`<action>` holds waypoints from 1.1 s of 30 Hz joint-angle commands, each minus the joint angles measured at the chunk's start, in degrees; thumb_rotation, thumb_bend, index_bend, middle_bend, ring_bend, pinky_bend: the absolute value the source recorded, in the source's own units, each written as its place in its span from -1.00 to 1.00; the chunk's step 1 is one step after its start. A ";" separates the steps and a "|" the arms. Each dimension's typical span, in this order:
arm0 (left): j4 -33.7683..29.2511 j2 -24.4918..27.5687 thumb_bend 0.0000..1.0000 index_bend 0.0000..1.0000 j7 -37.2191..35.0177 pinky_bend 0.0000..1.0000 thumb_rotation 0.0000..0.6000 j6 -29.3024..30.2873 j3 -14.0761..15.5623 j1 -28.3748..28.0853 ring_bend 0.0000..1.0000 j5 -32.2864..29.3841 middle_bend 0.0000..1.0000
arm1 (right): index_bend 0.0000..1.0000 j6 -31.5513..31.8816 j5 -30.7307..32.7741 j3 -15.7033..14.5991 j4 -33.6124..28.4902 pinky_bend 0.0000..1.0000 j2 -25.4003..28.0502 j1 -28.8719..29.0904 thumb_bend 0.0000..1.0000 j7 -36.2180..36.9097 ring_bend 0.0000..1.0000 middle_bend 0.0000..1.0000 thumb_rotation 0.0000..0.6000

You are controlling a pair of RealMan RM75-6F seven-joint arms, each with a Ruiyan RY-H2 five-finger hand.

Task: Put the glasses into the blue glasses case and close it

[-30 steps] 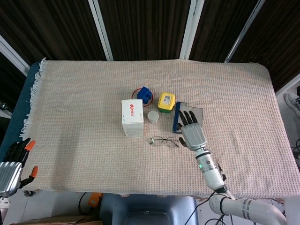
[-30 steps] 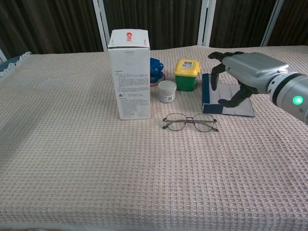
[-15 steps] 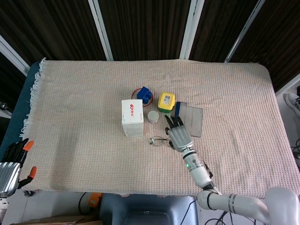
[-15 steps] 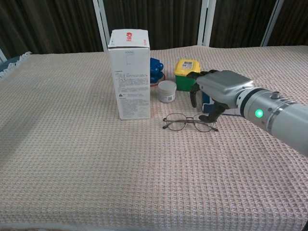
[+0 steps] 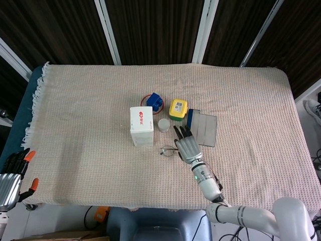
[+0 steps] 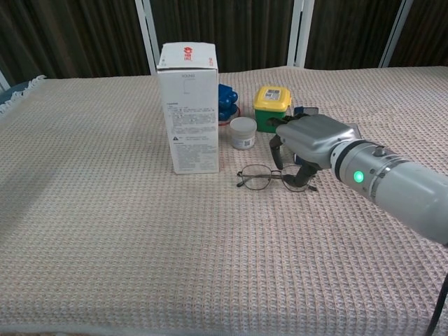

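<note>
Once over case, robot hand (image 6: 302, 148) over glasses (image 6: 268, 178).

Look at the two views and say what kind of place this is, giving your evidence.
Probably a robot test room, not a home: a table under a woven cloth, dark panelled walls behind, and a few unrelated props such as a white box and glasses.

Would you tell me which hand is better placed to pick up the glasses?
The right hand: it hovers over the right lens of the glasses, fingers curled down, beside the case. The left hand sits off the table's near-left corner.
</note>
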 commanded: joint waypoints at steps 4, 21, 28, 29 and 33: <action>-0.04 0.08 -0.20 -1.00 -0.20 -0.99 1.00 0.02 -0.01 0.04 -1.00 -0.04 -1.00 | 0.28 0.29 0.24 -0.43 0.84 -1.00 -0.62 0.63 -0.01 0.32 -1.00 -0.80 1.00; 0.01 0.30 -0.19 -1.00 -0.75 -0.99 1.00 -0.38 -0.13 -0.03 -1.00 -0.45 -1.00 | 0.30 0.63 1.95 -0.68 1.87 -1.00 -1.54 1.86 -0.01 0.03 -1.00 -0.78 1.00; 0.10 0.43 -0.20 -1.00 -1.17 -0.99 1.00 -0.56 -0.22 -0.08 -1.00 -0.67 -1.00 | 0.29 0.59 3.22 -0.45 2.28 -1.00 -2.17 2.63 -0.01 -0.60 -1.00 -0.78 1.00; 0.10 0.46 -0.20 -1.00 -1.24 -0.99 1.00 -0.59 -0.23 -0.10 -1.00 -0.70 -1.00 | 0.29 0.59 3.43 -0.39 2.25 -1.00 -2.21 2.74 -0.01 -0.72 -1.00 -0.78 1.00; 0.12 0.50 -0.19 -1.00 -1.24 -0.99 1.00 -0.65 -0.20 -0.11 -1.00 -0.66 -1.00 | 0.29 0.70 4.14 -0.37 1.59 -1.00 -2.10 3.05 -0.01 -1.12 -1.00 -0.78 1.00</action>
